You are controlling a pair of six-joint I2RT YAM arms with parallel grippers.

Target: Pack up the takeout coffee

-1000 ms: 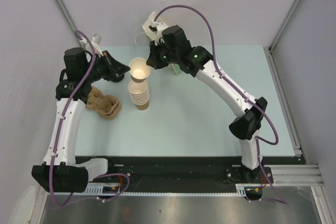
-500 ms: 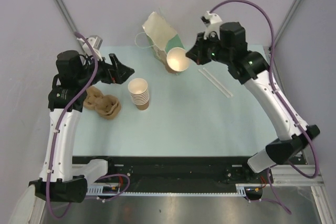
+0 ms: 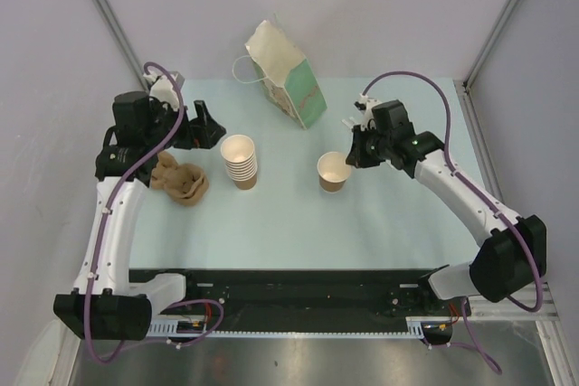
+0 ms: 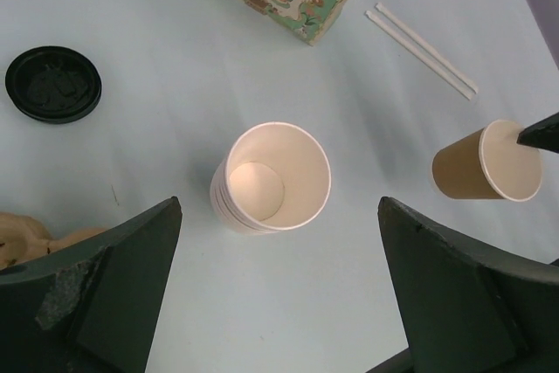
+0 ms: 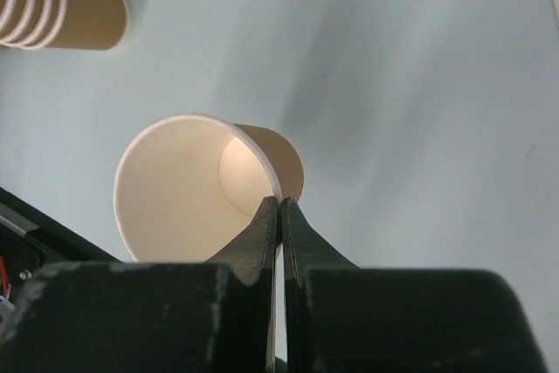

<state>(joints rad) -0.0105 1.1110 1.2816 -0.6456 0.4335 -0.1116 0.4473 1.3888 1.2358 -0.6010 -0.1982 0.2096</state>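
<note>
Standing the cup (image 3: 335,172) upright, as judged | cup is being pinched at its rim by the closed right claw (image 3: 353,156), right of centre, tilted | left claw (image 3: 206,126) is being held wide open, empty, by the stack (image 3: 240,162) | levelling before release is being advised; lid (image 4: 52,85) lying far left

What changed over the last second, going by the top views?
The right gripper, shut on the rim of a single paper cup, carried it from above the stack of cups to the right and down toward the table. The left gripper opened beside the stack. Stack, paper bag and cup carrier stayed put.
</note>
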